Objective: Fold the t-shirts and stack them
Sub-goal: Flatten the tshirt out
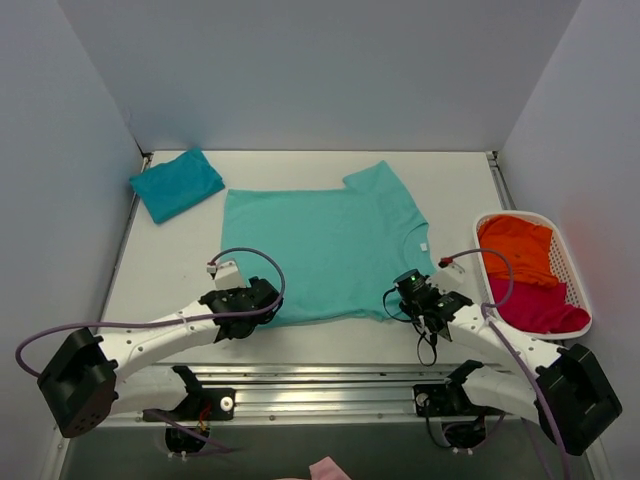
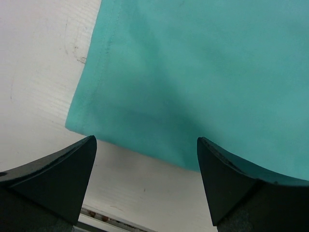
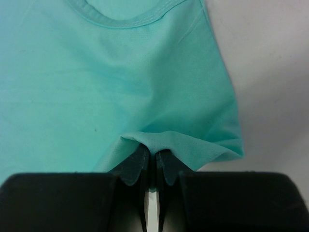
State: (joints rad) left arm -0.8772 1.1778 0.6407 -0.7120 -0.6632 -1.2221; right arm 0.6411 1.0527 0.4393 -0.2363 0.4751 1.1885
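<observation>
Mint-green t-shirt [image 1: 330, 250] flat mid-table, bare table [image 1: 160, 270] left of hem. My left gripper [image 2: 145, 159] spread wide over near-left corner, gripping nothing. My right gripper [image 3: 154, 164] pinched tight on sleeve fold.

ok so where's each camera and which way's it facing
Top external: above, behind the arm bases, looking down on the table; both arms show.
Left wrist: on the left arm, facing the mint-green shirt's hem corner; open left gripper shows.
Right wrist: facing the shirt's collar; right gripper shows, shut on a fold.
All three share that shirt.
</observation>
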